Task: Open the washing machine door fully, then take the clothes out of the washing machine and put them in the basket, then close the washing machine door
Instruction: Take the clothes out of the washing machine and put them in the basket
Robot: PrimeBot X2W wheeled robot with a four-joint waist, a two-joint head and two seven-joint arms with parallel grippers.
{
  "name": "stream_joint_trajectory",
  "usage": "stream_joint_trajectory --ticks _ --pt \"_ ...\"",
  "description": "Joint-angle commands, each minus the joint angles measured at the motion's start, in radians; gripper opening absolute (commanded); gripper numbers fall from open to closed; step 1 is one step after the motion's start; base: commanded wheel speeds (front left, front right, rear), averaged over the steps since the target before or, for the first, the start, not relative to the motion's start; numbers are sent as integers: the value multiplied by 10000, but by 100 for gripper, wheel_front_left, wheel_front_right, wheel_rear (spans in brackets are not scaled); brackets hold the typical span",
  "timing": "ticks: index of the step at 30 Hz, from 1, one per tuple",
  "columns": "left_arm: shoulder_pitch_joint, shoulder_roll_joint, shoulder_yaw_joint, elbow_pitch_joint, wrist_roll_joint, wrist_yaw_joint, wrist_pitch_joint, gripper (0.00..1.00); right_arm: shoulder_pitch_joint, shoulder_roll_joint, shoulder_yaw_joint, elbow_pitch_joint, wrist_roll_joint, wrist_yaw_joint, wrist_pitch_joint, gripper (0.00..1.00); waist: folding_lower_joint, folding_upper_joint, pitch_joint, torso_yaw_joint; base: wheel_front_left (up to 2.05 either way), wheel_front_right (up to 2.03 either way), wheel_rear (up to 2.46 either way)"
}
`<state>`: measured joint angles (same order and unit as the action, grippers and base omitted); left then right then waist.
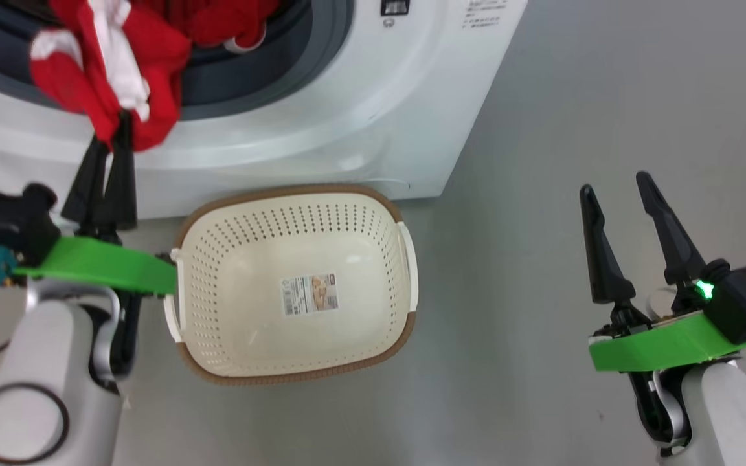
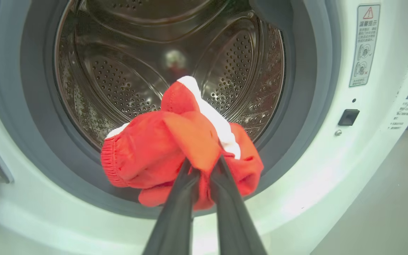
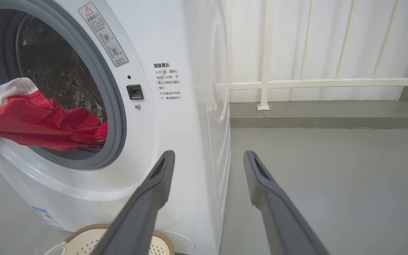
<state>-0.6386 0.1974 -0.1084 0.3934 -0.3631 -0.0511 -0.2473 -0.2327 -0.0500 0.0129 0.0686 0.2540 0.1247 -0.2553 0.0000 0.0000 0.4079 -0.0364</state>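
left gripper (image 1: 114, 133) pinches the clothes (image 1: 111, 71) at the drum mouth

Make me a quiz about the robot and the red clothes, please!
1. What is the left gripper pinching? A) a blue towel B) the clothes C) nothing
2. True or false: the basket has clothes in it.
3. Fill in: the right gripper has its fingers ____ and holds nothing.
Key: 1 B; 2 false; 3 open.
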Motion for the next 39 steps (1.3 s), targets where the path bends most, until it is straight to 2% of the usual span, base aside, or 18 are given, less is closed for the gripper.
stream_joint_trajectory --ticks 1,10,21,24,30,39 --pt "306 339 318 -508 -84 142 28 0 231 -3 205 -187 197 60 -65 100 0 0 -332 -62 0 0 0" --pt "1817 151 338 -2018 -300 522 267 0 460 -3 66 -144 459 60 -65 100 0 0 -1154 -89 0 0 0" --pt "3329 -86 161 -4402 -503 995 958 0 684 -3 26 -155 524 60 -65 100 0 0 -1575 34 0 0 0" --pt "3647 -154 108 -4660 -595 1081 1134 0 707 -3 42 -173 530 60 -65 100 0 0 -1596 68 0 0 0" --pt "3631 -370 -202 -3793 -641 1021 1123 0 651 -3 131 -190 507 60 -65 100 0 0 -1415 92 0 0 0" --pt "2486 -874 -611 -619 -844 566 510 0 550 -3 315 -180 426 60 -65 100 0 0 -1009 82 0 0 0"
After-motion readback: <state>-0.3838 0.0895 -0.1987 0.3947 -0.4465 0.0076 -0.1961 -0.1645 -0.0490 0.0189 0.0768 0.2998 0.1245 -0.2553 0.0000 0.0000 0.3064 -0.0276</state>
